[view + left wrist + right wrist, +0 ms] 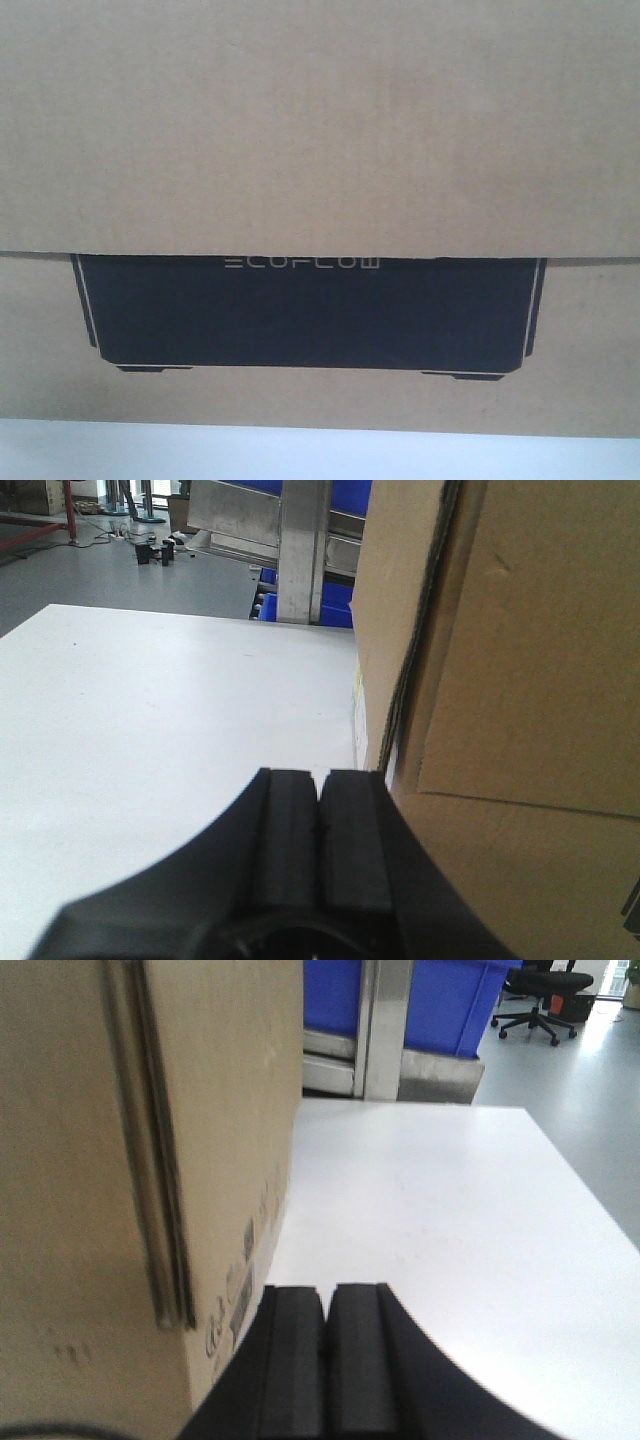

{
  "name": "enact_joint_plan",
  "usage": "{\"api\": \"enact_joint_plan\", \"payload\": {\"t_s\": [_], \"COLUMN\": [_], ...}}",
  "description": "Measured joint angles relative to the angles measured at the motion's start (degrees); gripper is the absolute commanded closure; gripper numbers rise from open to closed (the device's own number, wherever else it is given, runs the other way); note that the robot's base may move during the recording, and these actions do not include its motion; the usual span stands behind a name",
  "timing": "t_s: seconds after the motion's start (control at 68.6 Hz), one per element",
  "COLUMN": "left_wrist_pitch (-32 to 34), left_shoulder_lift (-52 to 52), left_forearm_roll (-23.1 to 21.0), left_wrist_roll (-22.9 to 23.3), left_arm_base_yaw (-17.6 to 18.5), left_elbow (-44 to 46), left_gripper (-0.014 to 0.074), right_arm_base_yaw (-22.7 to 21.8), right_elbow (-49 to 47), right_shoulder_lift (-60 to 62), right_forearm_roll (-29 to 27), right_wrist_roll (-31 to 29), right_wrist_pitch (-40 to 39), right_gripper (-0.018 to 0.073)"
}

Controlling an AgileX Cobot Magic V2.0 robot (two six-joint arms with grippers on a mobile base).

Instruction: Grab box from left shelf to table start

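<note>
The brown cardboard box [320, 130] with its black ECOFLOW panel fills the front view and rests on the white table [300, 458]. In the left wrist view the box [520, 680] stands at the right on the table [150, 730]; my left gripper [320, 775] is shut with nothing between its fingers, its right side against the box's wall. In the right wrist view the box [130, 1160] stands at the left on the table [430, 1220]; my right gripper [328, 1290] is shut and empty, pressed against the box's other side. The left shelf is out of view.
Beyond the table's far edge stands a metal rack with blue bins [335, 500] [440, 995]. Grey floor with cables and small dark objects [160, 552] lies at the left. A black office chair [545, 1000] stands at the far right.
</note>
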State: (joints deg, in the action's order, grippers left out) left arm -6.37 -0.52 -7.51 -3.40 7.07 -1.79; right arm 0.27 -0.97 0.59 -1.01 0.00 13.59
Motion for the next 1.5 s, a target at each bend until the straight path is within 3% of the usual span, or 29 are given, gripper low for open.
{"api": "enact_joint_plan", "payload": {"t_s": [0.248, 1.501], "left_wrist_pitch": [-0.1, -0.1], "left_shoulder_lift": [0.0, 0.0], "left_forearm_roll": [0.0, 0.0], "left_wrist_roll": [0.0, 0.0], "left_arm_base_yaw": [0.0, 0.0], "left_elbow": [0.0, 0.0], "left_gripper": [0.0696, 0.0696], "right_arm_base_yaw": [0.0, 0.0], "right_elbow": [2.5, 2.5], "right_shoulder_lift": [0.0, 0.0], "right_forearm_roll": [-0.9, -1.1], "right_wrist_roll": [0.7, 0.8], "right_wrist_pitch": [-3.9, -4.2], "right_gripper": [0.0501, 0.0501]}}
